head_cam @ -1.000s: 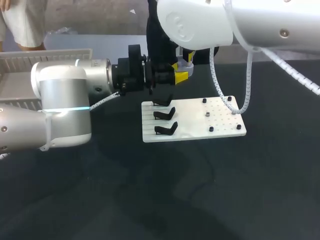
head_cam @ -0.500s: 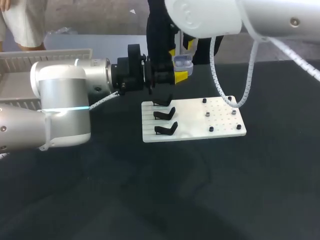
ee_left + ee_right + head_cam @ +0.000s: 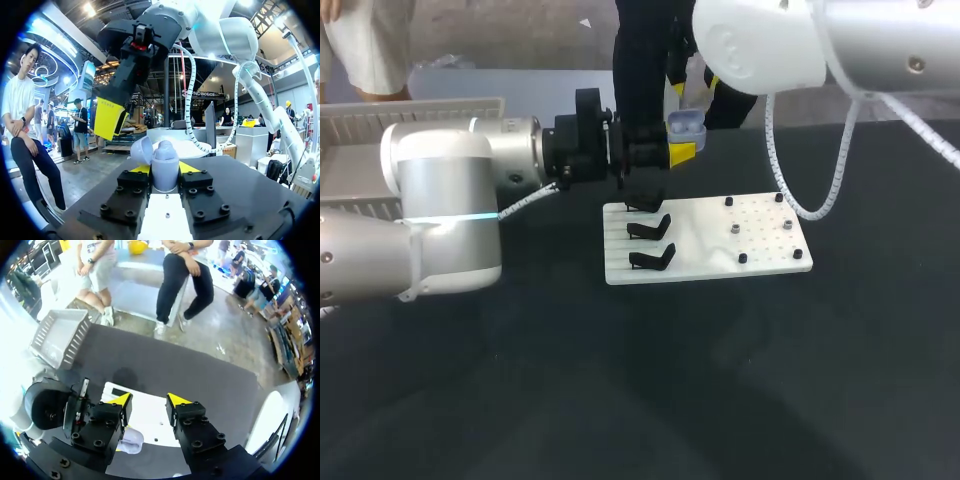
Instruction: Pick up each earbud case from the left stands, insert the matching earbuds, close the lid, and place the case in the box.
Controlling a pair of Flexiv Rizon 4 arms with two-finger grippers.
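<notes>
- left gripper point(image 3: 164, 168) is pinching the case point(image 3: 165, 176) by its body, with the lid point(image 3: 141, 150) standing open, up off the board point(image 3: 720, 262)
- right gripper point(image 3: 150, 400) is hovering over it, fingers spread, carrying nothing; the case is sitting under one finger, off-centre
- risk: an off-centre push on the lid twisting the case out of the pinch
- risk: can't tell if the earbuds are seated; if not, the lid could be jamming

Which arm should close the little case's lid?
Probably the right. The left gripper is shut on the earbud case, whose lid stands open, so it is busy. The right gripper is open, empty and close by the case.
</notes>
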